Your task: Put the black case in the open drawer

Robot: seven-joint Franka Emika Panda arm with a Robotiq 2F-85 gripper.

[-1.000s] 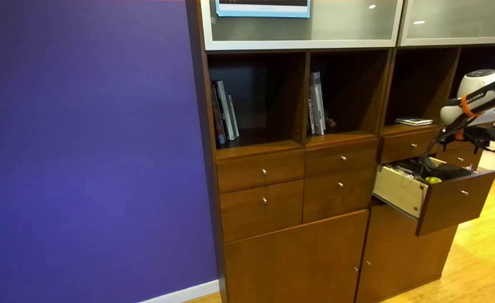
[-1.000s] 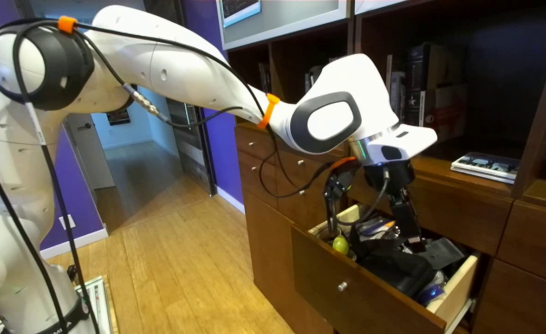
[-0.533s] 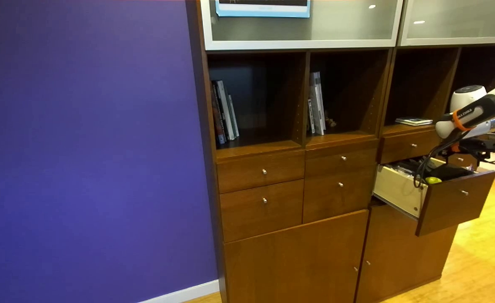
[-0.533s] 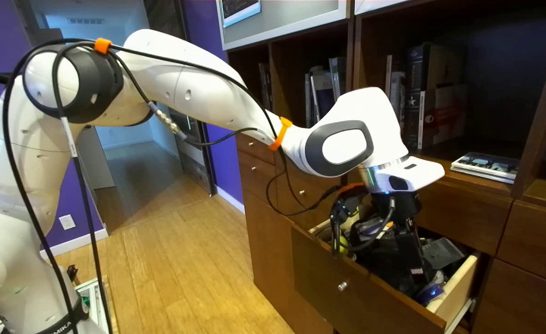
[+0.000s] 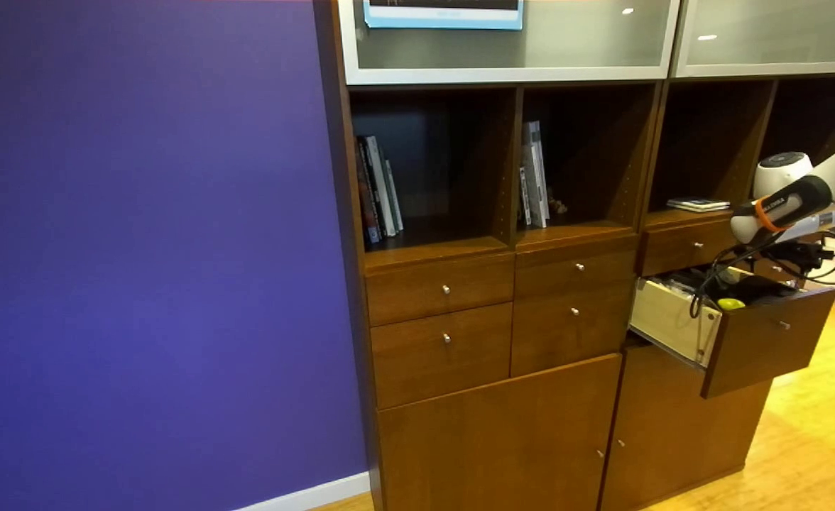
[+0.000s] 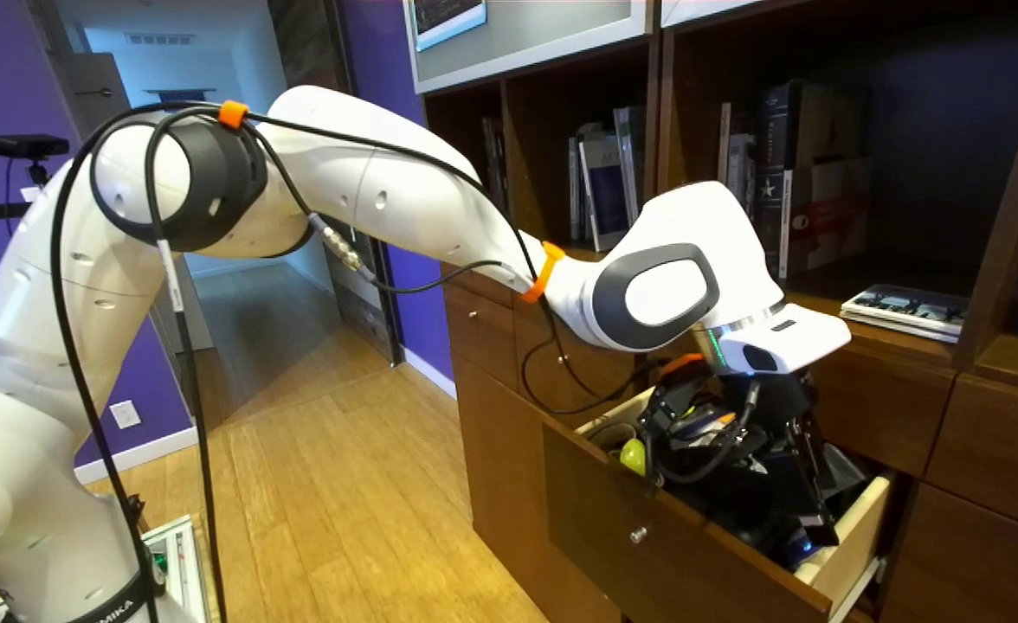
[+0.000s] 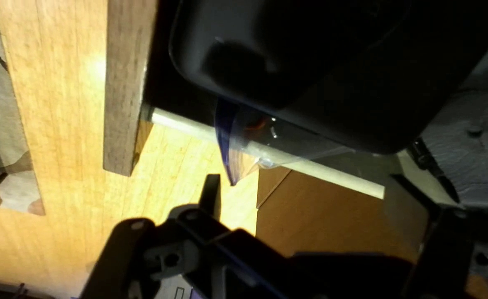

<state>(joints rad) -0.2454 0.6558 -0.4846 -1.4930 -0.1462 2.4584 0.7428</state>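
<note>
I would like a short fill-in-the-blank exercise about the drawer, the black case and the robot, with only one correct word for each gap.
1. The open drawer sticks ____ of the cabinet.
2. The black case lies ____ the drawer, not outside it.
3. In the wrist view, the gripper is ____, not shut.
4. The cable straps on the robot's arm are ____ in colour.

Missing words: out; inside; open; orange.

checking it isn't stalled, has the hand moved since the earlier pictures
Yes. In an exterior view the hand has moved down and toward picture right, closer to the open drawer's pale side wall on that side.
</note>
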